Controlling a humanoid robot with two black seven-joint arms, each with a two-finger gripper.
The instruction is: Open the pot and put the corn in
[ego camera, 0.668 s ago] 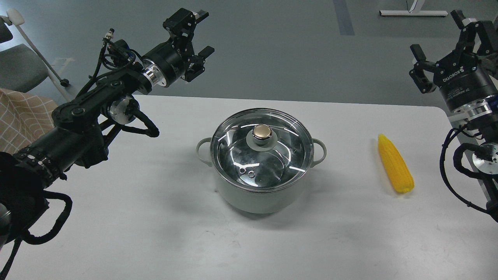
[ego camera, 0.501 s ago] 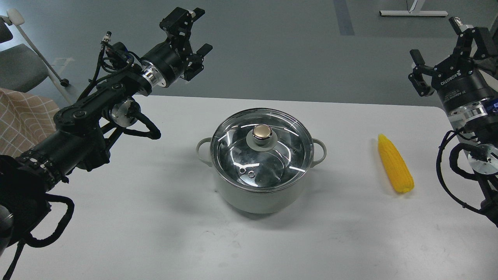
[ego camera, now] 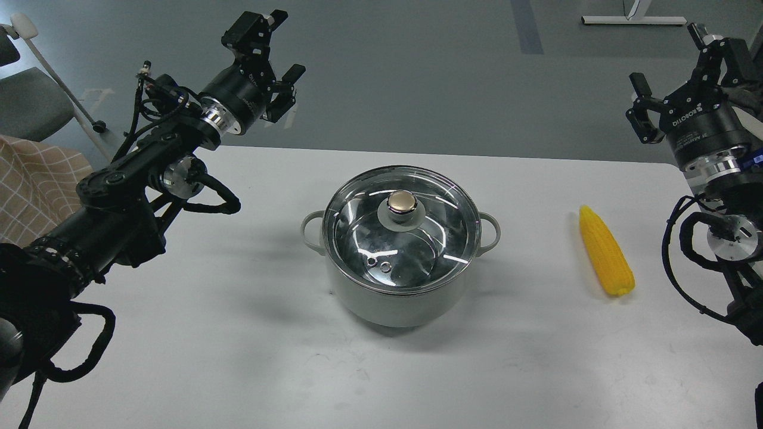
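The pale grey-green pot [ego camera: 396,304] stands in the middle of the white table [ego camera: 238,357]. Its glass lid [ego camera: 441,238] with the gold knob [ego camera: 402,201] is on it. The yellow corn [ego camera: 605,252] lies on the table to the right of the pot, pointed end away from me. My left gripper [ego camera: 280,44] is open and empty, raised beyond the table's far left edge. My right gripper [ego camera: 670,56] is open and empty, raised at the far right, above and behind the corn.
A grey chair [ego camera: 30,101] and a beige checked cloth [ego camera: 33,185] are at the left, off the table. A white stand base [ego camera: 632,20] lies on the grey floor at the back right.
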